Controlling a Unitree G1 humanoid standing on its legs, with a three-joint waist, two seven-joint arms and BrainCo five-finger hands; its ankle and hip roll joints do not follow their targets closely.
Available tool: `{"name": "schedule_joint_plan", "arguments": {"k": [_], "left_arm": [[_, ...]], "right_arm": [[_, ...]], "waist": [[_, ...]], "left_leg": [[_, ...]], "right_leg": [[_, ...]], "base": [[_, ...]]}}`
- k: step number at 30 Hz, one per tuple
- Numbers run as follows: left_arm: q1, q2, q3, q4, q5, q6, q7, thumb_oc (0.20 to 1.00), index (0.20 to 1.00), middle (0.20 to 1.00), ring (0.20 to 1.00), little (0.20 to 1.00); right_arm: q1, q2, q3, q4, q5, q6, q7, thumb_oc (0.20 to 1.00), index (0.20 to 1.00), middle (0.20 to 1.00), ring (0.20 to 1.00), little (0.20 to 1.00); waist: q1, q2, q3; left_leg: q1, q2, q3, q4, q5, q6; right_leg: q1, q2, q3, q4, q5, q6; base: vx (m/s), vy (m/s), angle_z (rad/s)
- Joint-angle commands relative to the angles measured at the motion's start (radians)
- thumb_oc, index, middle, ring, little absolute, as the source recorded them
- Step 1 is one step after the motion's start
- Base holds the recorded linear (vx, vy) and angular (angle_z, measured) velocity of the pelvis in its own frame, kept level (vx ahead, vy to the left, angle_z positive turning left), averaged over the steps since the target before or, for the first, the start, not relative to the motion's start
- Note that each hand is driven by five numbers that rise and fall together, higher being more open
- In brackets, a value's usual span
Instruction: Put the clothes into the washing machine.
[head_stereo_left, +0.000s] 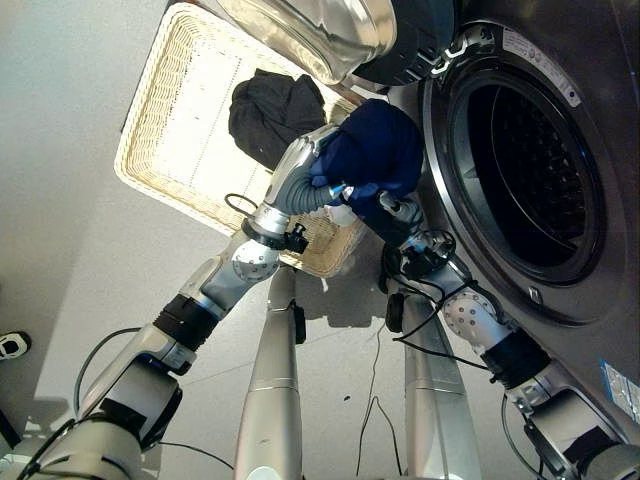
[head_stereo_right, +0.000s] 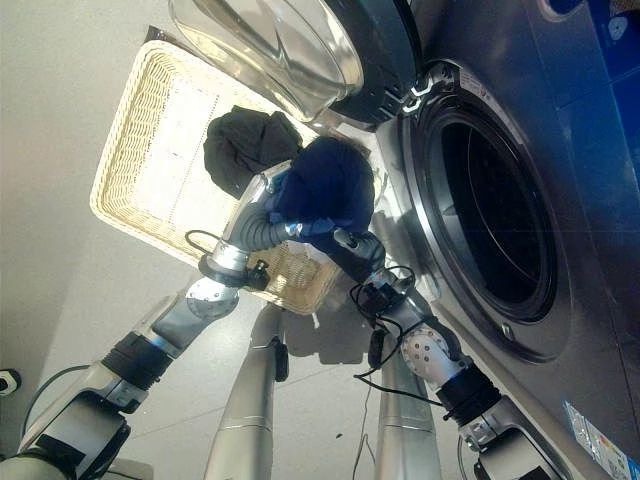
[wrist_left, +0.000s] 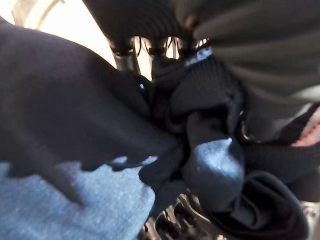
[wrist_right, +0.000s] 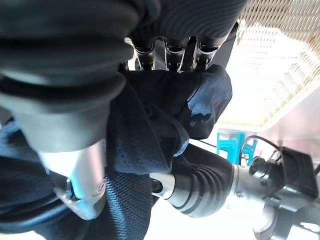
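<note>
Navy garment (head_stereo_left: 375, 150): bundled, clutched by my left hand (head_stereo_left: 322, 165), with my right hand (head_stereo_left: 392, 208) open at it, beside the washing machine drum opening (head_stereo_left: 530, 180). Black garment (head_stereo_left: 270, 115): lying in wicker basket (head_stereo_left: 160, 130).

washing machine (head_stereo_left: 560, 150) labels, print illegible

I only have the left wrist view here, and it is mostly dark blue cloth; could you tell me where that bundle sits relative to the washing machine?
Observer: The dark blue garment is held up between the wicker basket and the washing machine drum opening, not yet inside.
Operator: Thank you. Is the door open?
Observer: Yes, the door is swung open above the basket.
Operator: Is the right hand helping?
Observer: Not yet, the right hand is open at the garment; only the left hand grips it.
Operator: Anything left in the basket?
Observer: A black garment lies there.
</note>
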Motion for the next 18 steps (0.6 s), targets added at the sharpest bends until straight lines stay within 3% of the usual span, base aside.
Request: {"name": "schedule_joint_plan", "arguments": {"k": [1, 2, 3, 18], "left_arm": [[-0.035, 0.04, -0.024, -0.089, 0.006, -0.017, -0.007, 0.2, 0.2, 0.2, 0.2, 0.2], [-0.034, 0.042, -0.023, -0.089, 0.007, -0.019, -0.009, 0.2, 0.2, 0.2, 0.2, 0.2], [-0.034, 0.044, -0.022, -0.087, 0.014, -0.021, -0.009, 0.2, 0.2, 0.2, 0.2, 0.2], [-0.046, 0.071, -0.039, -0.096, 0.133, -0.001, 0.014, 0.2, 0.2, 0.2, 0.2, 0.2]], "right_arm": [[-0.016, 0.038, -0.047, -0.17, 0.063, -0.068, 0.069, 1.0, 1.0, 1.0, 1.0, 1.0], [-0.015, 0.037, -0.05, -0.171, 0.072, -0.071, 0.074, 0.799, 0.799, 0.799, 0.799, 0.799], [-0.012, 0.037, -0.051, -0.17, 0.081, -0.077, 0.079, 0.2, 0.2, 0.2, 0.2, 0.2], [0.002, 0.028, -0.051, -0.19, 0.094, -0.088, 0.074, 0.2, 0.2, 0.2, 0.2, 0.2]], "waist": [[0.016, -0.057, -0.007], [0.016, -0.057, -0.007], [0.015, -0.057, -0.007], [0.011, -0.052, -0.007]], "left_leg": [[0.024, -0.115, 0.022, 0.107, -0.129, 0.06], [0.024, -0.115, 0.023, 0.108, -0.129, 0.06], [0.023, -0.115, 0.024, 0.109, -0.13, 0.06], [0.016, -0.111, 0.036, 0.111, -0.128, 0.058]], "right_leg": [[0.077, 0.054, -0.04, -0.285, 0.231, 0.095], [0.077, 0.053, -0.041, -0.285, 0.231, 0.095], [0.076, 0.053, -0.041, -0.284, 0.23, 0.095], [0.066, 0.048, -0.044, -0.283, 0.235, 0.096]], "base": [[0.0, 0.0, 0.0], [0.0, 0.0, 0.0], [0.0, 0.0, 0.0], [0.0, 0.0, 0.0]]}}
